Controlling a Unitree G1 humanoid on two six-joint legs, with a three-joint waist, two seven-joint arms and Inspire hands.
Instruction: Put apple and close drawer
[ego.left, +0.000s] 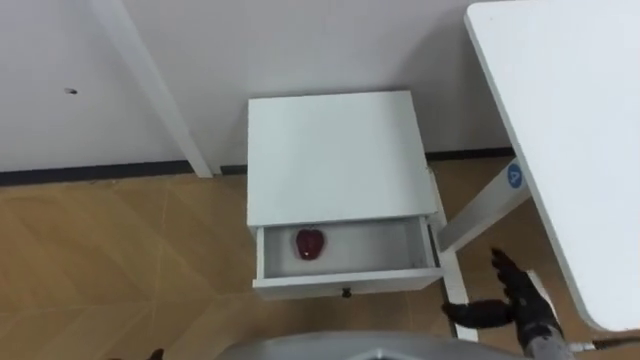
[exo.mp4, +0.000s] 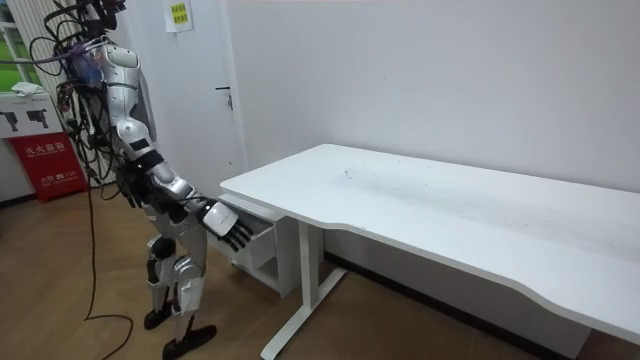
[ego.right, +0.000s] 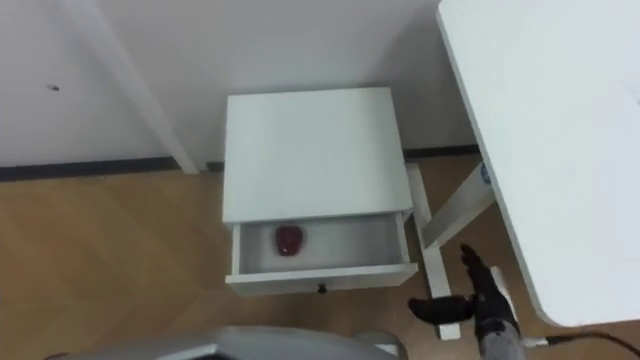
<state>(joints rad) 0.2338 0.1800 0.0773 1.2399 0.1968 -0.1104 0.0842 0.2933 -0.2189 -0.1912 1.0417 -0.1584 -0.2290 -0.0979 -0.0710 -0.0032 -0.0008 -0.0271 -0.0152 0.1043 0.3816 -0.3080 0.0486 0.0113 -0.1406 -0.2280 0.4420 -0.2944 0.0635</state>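
A dark red apple lies in the left part of the open drawer of a small white cabinet. The drawer is pulled out toward me, with a small dark knob on its front. My right hand hangs open to the right of the drawer front and a little below it, fingers straight and touching nothing. It also shows in the room view, where my right hand is held out before the cabinet while I stand facing it. A dark tip of my left hand peeks in at the bottom edge.
A large white desk stands close to the cabinet's right side, and its white leg and foot reach the floor beside the drawer. A white slanted post rises at the left against the wall. Wooden floor lies to the left.
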